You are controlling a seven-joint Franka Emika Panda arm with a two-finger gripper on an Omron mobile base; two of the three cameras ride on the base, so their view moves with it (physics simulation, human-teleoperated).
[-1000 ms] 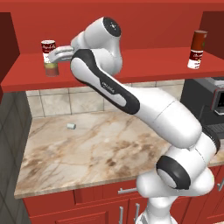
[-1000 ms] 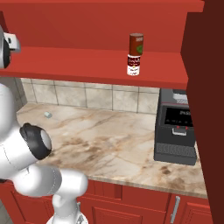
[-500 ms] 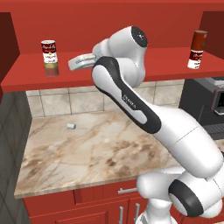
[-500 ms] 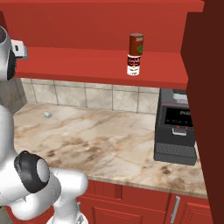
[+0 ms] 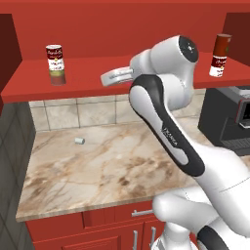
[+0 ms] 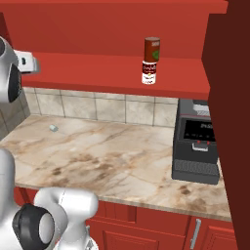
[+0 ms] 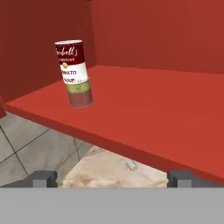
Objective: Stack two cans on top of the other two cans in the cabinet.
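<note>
Cans are seen stacked upright in pairs [image 5: 56,64] [image 5: 220,55] on the cabinet [image 5: 88,78] shelf; the spread, empty pincer [image 7: 111,177] is held between them.

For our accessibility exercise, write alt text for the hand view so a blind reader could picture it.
A red-and-white soup can stands stacked on a short can with a yellow-green label, at the left of a long red cabinet shelf. The open claw is empty, its fingertips wide apart, with the marble counter below.
</note>
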